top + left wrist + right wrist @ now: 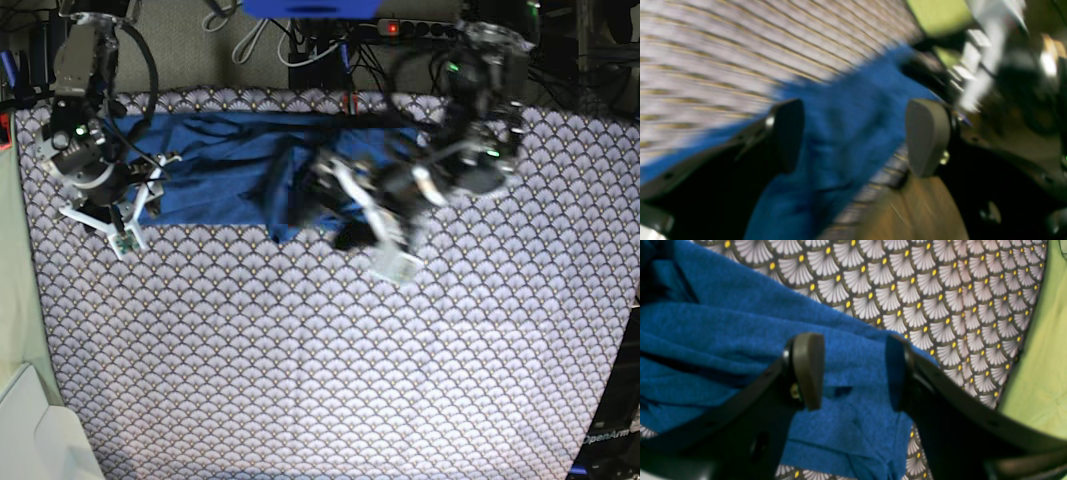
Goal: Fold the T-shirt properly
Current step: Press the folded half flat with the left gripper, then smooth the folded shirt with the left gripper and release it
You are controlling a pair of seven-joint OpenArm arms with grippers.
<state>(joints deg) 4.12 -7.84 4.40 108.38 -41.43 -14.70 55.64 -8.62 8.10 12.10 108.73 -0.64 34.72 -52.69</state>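
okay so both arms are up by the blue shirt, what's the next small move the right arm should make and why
Probably lower the right gripper onto the T-shirt edge beneath it and close. Its fingers stand open with blue fabric between them but nothing pinched, and the shirt lies bunched along the far side of the patterned tablecloth. The left gripper is blurred and seems open, so its side looks released.

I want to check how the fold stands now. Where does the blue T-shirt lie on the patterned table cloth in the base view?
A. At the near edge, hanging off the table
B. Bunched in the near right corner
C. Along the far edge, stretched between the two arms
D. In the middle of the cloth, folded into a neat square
C: the T-shirt lies as a wrinkled band along the far edge of the table cloth, reaching from the right gripper to the left gripper.
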